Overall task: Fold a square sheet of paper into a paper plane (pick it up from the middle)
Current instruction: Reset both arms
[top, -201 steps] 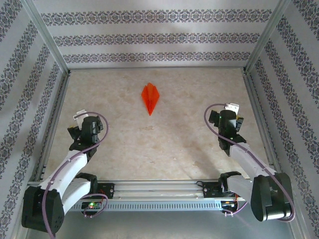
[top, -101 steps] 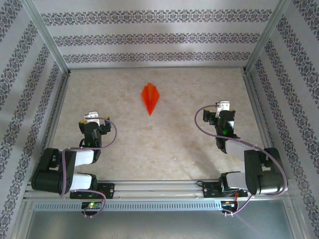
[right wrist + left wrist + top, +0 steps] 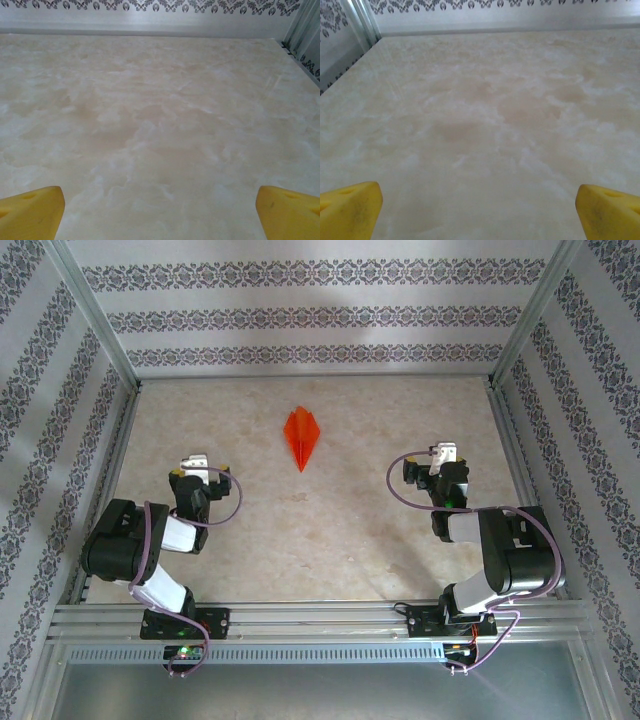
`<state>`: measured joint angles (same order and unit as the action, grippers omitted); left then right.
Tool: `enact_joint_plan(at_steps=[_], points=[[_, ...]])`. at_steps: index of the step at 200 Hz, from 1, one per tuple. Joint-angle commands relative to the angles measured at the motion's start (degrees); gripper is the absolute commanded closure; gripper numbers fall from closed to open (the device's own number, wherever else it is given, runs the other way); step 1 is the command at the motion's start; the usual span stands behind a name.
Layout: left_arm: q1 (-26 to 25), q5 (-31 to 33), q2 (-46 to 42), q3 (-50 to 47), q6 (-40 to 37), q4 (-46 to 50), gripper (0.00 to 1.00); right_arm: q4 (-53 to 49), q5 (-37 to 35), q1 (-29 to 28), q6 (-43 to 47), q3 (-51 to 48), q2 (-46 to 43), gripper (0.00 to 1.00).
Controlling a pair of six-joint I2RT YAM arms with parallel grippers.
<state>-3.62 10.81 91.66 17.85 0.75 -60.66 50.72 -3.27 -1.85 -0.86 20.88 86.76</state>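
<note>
The square sheet of paper lies folded as an orange-red paper plane (image 3: 301,436) on the marbled table, left of centre toward the back, its point toward the near edge. No gripper touches it. My left gripper (image 3: 195,462) sits at the near left of the plane, low over the table. In the left wrist view the left gripper (image 3: 480,212) is open, its yellow fingertips (image 3: 350,207) far apart over bare table. My right gripper (image 3: 443,454) sits at the near right. In the right wrist view the right gripper (image 3: 160,212) is open, with nothing between its yellow fingertips (image 3: 32,210).
Patterned walls with metal posts (image 3: 95,325) close in the table on the left, back and right. A metal rail (image 3: 320,615) with the arm bases runs along the near edge. Both arms reach forward over the table, elbows bent out to the sides.
Both arms' elbows have swung forward toward the table, and the grippers have shifted a little inward. The paper plane has not moved.
</note>
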Motion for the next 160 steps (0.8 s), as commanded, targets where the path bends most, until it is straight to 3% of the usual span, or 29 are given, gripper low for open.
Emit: enact_joint_plan(at_steps=[1, 31, 57, 160], points=[[1.02, -0.17, -0.57, 3.41, 0.28, 4.65, 0.01, 1.75, 1.31, 0.79, -0.87, 1.09, 0.25, 0.02], [1.33, -0.44, -0.26, 3.05, 0.02, 3.19, 0.01, 1.73, 1.25, 0.84, -0.85, 1.09, 0.25, 0.02], [1.33, -4.72, -0.25, 2.39, -1.65, 1.86, 0.01, 1.71, 1.34, 0.79, -0.89, 1.09, 0.26, 0.02], [3.01, -11.08, -0.42, 4.93, -1.25, 7.34, 0.01, 1.58, 1.37, 0.88, -0.87, 1.18, 0.25, 0.02]])
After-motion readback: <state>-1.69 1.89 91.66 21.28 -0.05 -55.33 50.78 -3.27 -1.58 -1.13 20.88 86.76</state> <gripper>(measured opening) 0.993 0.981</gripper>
